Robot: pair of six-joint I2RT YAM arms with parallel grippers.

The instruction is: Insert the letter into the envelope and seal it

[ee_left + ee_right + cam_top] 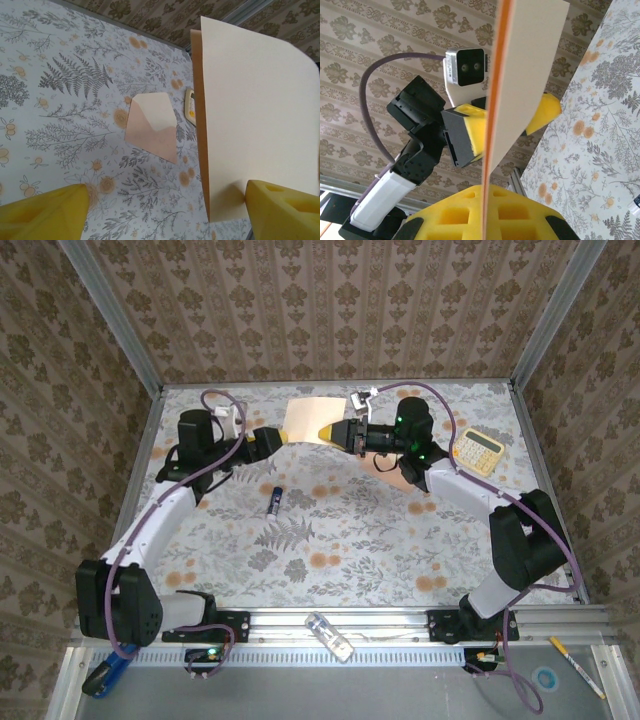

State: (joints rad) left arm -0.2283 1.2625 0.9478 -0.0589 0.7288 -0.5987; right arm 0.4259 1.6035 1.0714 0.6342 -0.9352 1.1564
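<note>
Top cam: right gripper (335, 432) is clamped on one edge of the letter (312, 410), which it holds up off the table (340, 540) at the far middle. Left gripper (283, 436) is at the sheet's opposite side with its jaws spread. The envelope (400, 480) lies flat on the table, partly under the right arm, with a calculator (478, 450) off to its right. A small blue item (275, 500) sits mid-table, well apart from all of it. Left wrist cam: my yellow fingers (42, 217) stand wide apart. The letter hangs upright between them, close against the right-hand finger. I can't tell from this angle whether it touches. Beyond it the envelope lies on the floral surface with its paler pointed flap open and nothing on top of it. Right wrist cam: the letter is edge-on, a thin orange line running up from my pressed-together pads, so the pinch on the sheet is firm. Across from me the left gripper's two yellow fingers straddle the sheet, one on each face, not closed on it.
</note>
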